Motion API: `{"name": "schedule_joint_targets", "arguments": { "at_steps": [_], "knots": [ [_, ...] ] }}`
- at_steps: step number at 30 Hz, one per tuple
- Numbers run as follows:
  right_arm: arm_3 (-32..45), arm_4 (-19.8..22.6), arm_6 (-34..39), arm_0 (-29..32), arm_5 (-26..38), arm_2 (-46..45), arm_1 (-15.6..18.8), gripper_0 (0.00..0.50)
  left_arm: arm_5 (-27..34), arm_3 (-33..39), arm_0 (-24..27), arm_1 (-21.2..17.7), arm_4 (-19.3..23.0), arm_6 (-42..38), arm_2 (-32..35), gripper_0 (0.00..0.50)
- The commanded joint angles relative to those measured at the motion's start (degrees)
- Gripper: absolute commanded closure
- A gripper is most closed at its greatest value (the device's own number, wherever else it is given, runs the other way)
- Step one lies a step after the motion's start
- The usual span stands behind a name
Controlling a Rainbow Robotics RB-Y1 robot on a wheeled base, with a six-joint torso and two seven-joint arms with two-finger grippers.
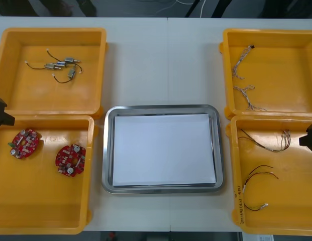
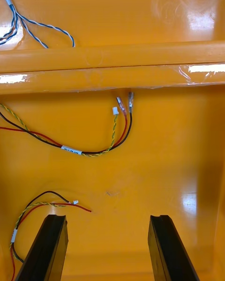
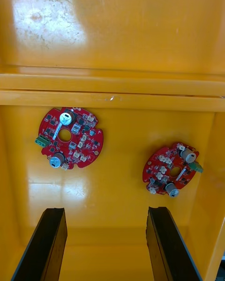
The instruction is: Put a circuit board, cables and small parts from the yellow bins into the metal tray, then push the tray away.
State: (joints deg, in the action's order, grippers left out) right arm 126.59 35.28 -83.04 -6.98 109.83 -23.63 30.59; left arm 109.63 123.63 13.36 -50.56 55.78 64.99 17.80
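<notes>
Two round red circuit boards (image 1: 25, 143) (image 1: 70, 159) lie in the near left yellow bin (image 1: 40, 211). My left gripper (image 3: 107, 243) hovers open over that bin, with one board (image 3: 70, 137) and the other board (image 3: 172, 169) ahead of its fingers and nothing between them. My right gripper (image 2: 108, 248) hangs open above the near right yellow bin (image 1: 291, 211). Red, yellow and black cables (image 2: 93, 140) (image 2: 42, 210) lie on that bin's floor in front of it. The metal tray (image 1: 163, 149), white inside, sits in the middle of the table with nothing in it.
The far left bin (image 1: 25, 95) holds several small metal parts (image 1: 60, 65) with thin leads. Twisted blue and white cables (image 1: 243, 75) lie in the far right bin (image 1: 291, 95); one of these cables (image 2: 18, 23) shows beyond the bin wall. Bare table stretches beyond the tray.
</notes>
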Motion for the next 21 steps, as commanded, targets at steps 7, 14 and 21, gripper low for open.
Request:
{"name": "schedule_joint_targets", "arguments": {
  "at_steps": [7,14,21],
  "knots": [
    [0.4,0.5,1.3,0.8,0.2,-0.7,-0.4,0.0,0.4,1.4,-0.8,-2.1,0.4,3.2,1.4,0.0],
    [0.4,0.5,1.3,0.8,0.2,-0.7,-0.4,0.0,0.4,1.4,-0.8,-2.1,0.4,3.2,1.4,0.0],
    [0.4,0.5,1.3,0.8,0.2,-0.7,-0.4,0.0,0.4,1.4,-0.8,-2.1,0.4,3.2,1.4,0.0]
  ]
}}
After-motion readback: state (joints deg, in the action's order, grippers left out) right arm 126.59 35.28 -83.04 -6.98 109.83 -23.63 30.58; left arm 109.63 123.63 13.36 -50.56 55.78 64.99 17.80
